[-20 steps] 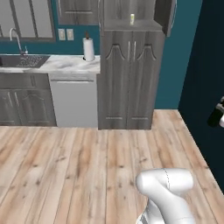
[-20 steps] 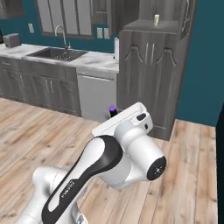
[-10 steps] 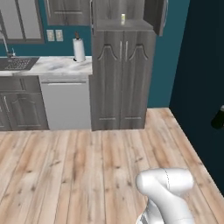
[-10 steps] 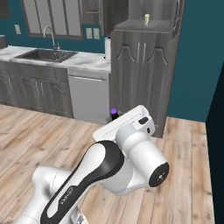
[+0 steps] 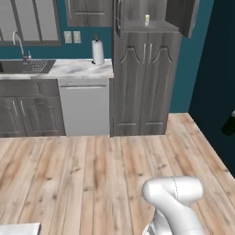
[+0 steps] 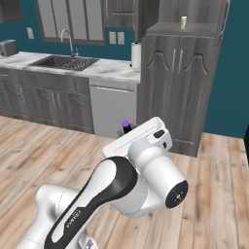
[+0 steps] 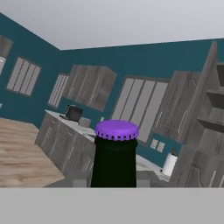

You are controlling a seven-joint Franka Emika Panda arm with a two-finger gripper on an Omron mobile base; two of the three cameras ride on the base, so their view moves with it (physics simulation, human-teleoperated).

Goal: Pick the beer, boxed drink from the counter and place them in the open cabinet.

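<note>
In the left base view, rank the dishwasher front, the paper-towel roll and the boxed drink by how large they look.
1. Dishwasher front, by far the largest.
2. Paper-towel roll.
3. Boxed drink, smallest; it stands higher up in the open cabinet, perhaps slightly farther away.

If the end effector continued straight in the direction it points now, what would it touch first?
Probably the window above the worktop: in the hand view it lies straight behind the beer that the end effector holds. Depth is unclear, and the way there looks free.

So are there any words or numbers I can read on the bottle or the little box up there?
None can be read.
The beer: plain purple cap and dark glass, no label in sight.
The boxed drink: any print is too small to read.
</note>
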